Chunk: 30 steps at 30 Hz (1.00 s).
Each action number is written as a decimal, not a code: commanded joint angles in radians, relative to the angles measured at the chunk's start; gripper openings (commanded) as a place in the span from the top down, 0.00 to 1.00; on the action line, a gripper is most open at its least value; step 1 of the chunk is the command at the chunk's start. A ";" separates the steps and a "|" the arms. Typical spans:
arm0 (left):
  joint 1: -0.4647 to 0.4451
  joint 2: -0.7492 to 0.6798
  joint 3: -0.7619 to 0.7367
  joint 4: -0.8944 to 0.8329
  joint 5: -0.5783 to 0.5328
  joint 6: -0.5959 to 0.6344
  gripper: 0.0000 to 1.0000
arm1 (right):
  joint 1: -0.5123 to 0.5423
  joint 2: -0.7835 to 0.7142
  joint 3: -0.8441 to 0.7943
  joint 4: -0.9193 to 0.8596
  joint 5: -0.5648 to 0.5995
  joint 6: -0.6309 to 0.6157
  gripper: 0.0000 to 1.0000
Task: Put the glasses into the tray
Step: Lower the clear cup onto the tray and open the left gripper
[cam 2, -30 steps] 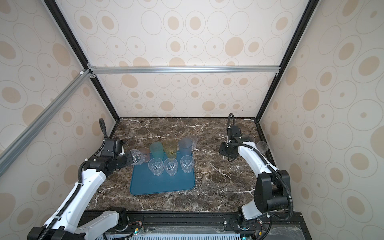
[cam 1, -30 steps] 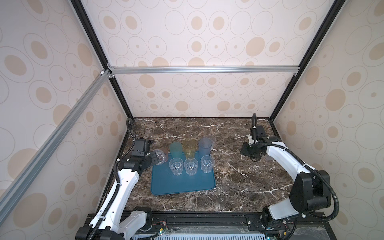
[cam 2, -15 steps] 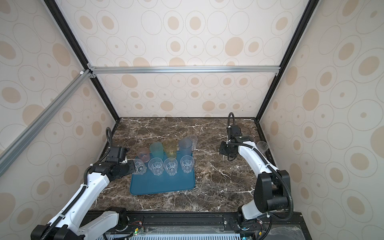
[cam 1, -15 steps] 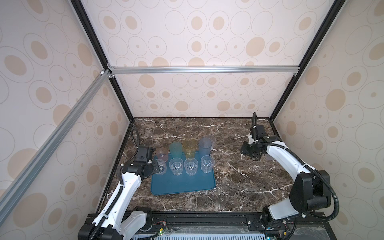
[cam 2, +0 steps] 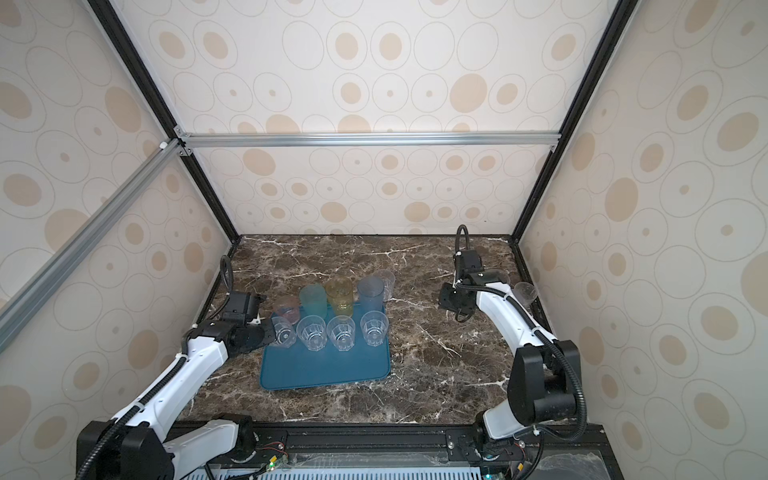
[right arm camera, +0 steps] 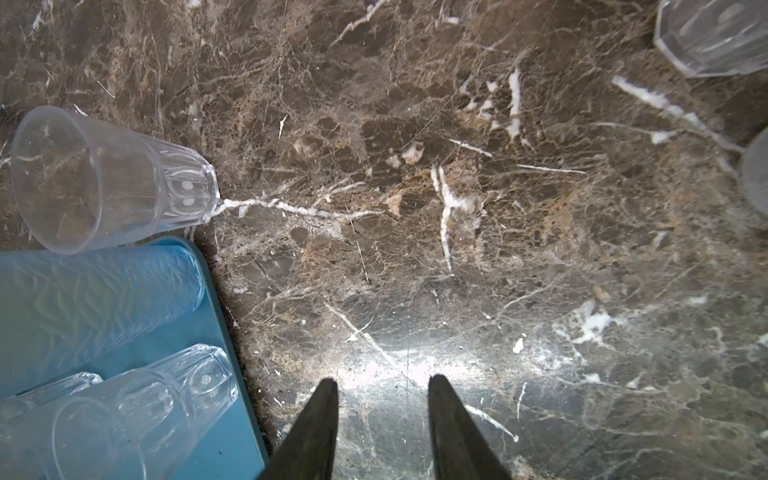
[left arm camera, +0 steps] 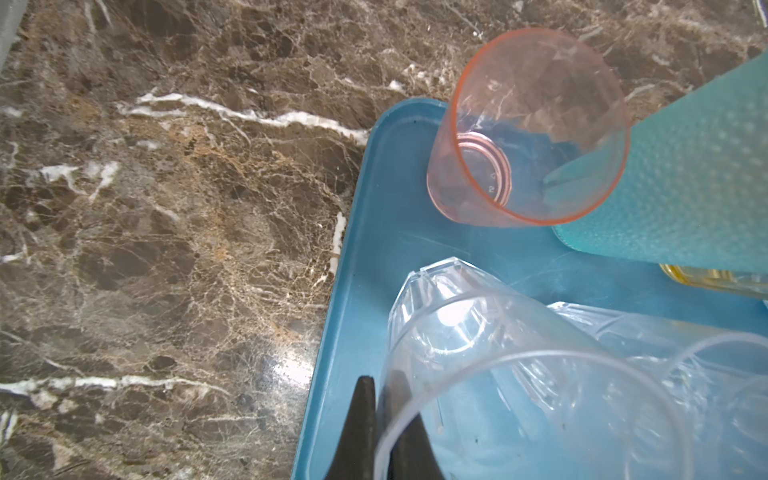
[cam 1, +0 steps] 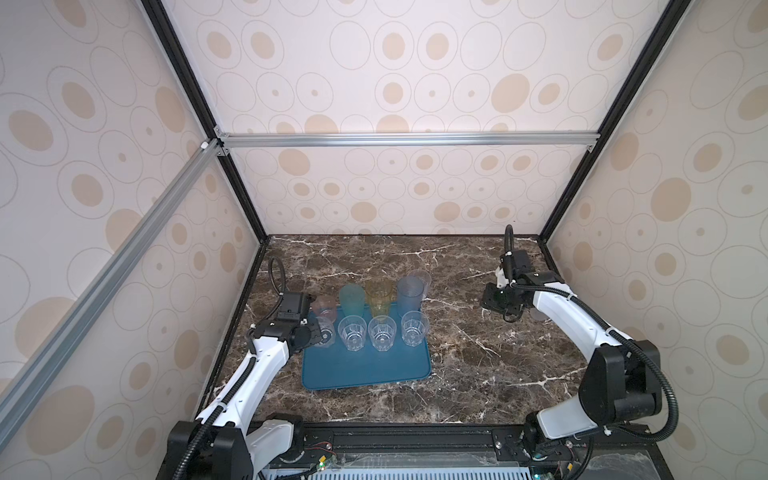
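Note:
The teal-blue tray (cam 1: 365, 370) (cam 2: 324, 372) lies left of the table's middle. At its far side stand tall pink (cam 1: 323, 305), teal (cam 1: 351, 297), yellow (cam 1: 379, 295) and grey-blue (cam 1: 409, 295) glasses, with three short clear glasses (cam 1: 381, 332) in front. My left gripper (cam 1: 313, 334) (left arm camera: 380, 382) is shut on the rim of a fourth clear glass (cam 1: 325, 332) (left arm camera: 498, 353), slightly tilted over the tray's left edge beside the pink glass (left arm camera: 540, 124). My right gripper (cam 1: 500, 305) (right arm camera: 380, 382) hangs open and empty above bare marble.
A clear glass (cam 1: 419, 278) (right arm camera: 108, 178) stands on the marble just beyond the tray's far right corner. Another clear glass (cam 2: 524, 291) sits near the right wall behind the right arm, also seen as the faceted glass (right arm camera: 715, 37). Enclosure walls hem the table.
My left arm has carried the clear glass from the tray's far left corner toward me and rightward, over the tray's left side, beside the front row. The right arm has not moved.

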 commanded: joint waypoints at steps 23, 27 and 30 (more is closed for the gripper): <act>-0.009 -0.018 0.048 -0.007 -0.026 -0.019 0.70 | 0.002 -0.001 -0.003 -0.011 0.015 -0.009 0.61; -0.008 -0.048 0.126 -0.049 -0.041 -0.016 0.65 | 0.001 -0.005 0.012 -0.025 0.017 -0.010 0.61; -0.007 -0.077 0.174 -0.066 -0.055 -0.011 0.62 | 0.001 -0.013 0.031 -0.045 0.023 -0.017 0.61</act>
